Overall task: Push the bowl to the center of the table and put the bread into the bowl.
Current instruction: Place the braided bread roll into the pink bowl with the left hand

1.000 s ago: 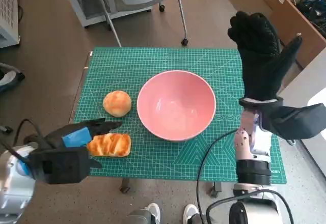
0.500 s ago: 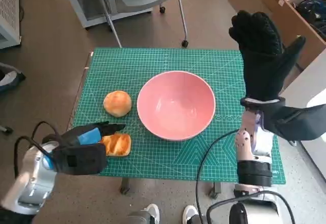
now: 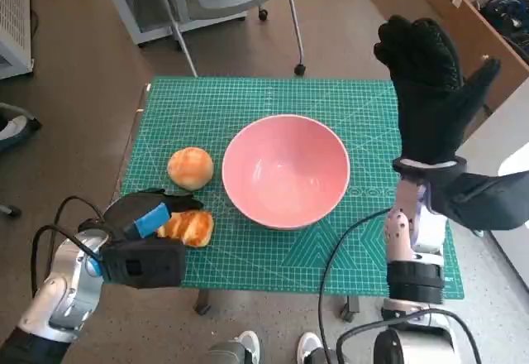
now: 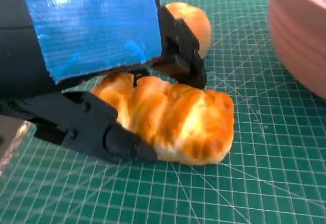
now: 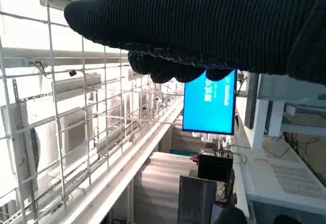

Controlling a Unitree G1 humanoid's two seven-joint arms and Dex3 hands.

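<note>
The pink bowl (image 3: 286, 170) already sits mid-worktop, empty. At its 8 o'clock, the left hand (image 3: 142, 215) closes round the long bread (image 4: 173, 116), not yet lifted. The right hand (image 3: 430, 91) hangs spread, holding nothing.

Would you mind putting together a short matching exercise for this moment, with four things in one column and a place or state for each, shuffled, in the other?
Things:
1. pink bowl
2. round bun
3. long glazed bread
4. right hand

Places or states:
A. raised above the table's right edge, fingers spread, holding nothing
B. between the fingers of the left hand, lying on the green mat
C. near the middle of the mat, with nothing in it
D. lying free on the mat, just left of the bowl

Pairs: 1-C, 2-D, 3-B, 4-A
</note>
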